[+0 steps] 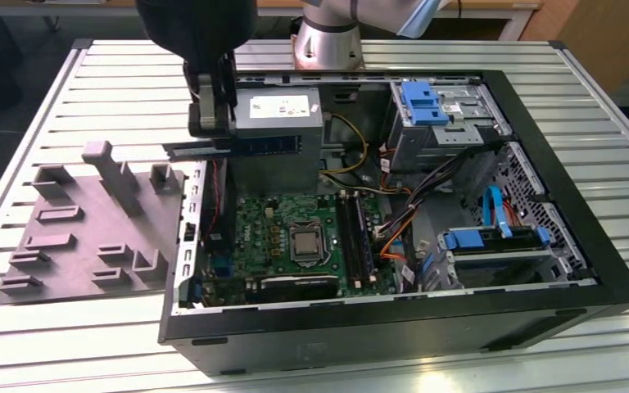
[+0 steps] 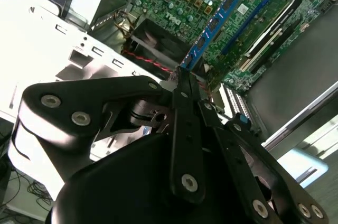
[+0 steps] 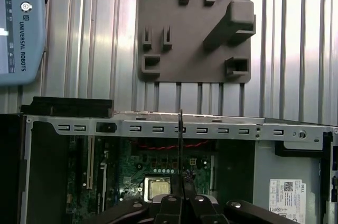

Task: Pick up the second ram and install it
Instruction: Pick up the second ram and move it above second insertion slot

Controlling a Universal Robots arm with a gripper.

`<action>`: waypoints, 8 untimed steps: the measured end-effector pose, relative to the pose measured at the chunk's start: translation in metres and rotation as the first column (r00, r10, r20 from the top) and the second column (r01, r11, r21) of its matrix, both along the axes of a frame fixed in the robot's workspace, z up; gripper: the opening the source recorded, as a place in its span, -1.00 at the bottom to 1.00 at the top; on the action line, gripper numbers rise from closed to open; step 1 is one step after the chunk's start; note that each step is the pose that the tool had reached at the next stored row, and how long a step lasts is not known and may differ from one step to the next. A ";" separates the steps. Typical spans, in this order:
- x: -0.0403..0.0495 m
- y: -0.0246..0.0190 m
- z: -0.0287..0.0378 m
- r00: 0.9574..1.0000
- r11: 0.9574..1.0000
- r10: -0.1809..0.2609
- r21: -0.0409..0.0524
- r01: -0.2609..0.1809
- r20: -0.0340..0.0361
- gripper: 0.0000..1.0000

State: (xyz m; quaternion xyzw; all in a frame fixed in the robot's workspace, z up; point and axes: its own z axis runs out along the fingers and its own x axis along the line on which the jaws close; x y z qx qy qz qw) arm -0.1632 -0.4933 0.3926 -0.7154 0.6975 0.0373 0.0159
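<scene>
My gripper is shut on the second ram, a long narrow dark stick with blue-green tints. It holds the stick level above the open computer case, over the case's wall on the exterior view's left. In the second wrist view the second ram juts out from the gripper toward the green motherboard. The first wrist view catches the second ram edge-on as a thin line rising from the gripper. The long memory slots lie beside the silver processor.
A grey plastic tray with upright posts lies on the slatted table at the exterior view's left. Inside the case are a grey power supply, blue drive brackets and bundled cables. A teach pendant rests on the table.
</scene>
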 end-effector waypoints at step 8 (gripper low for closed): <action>0.0091 0.0000 -0.0002 1.000 1.000 0.000 0.000 0.000 0.000 -0.77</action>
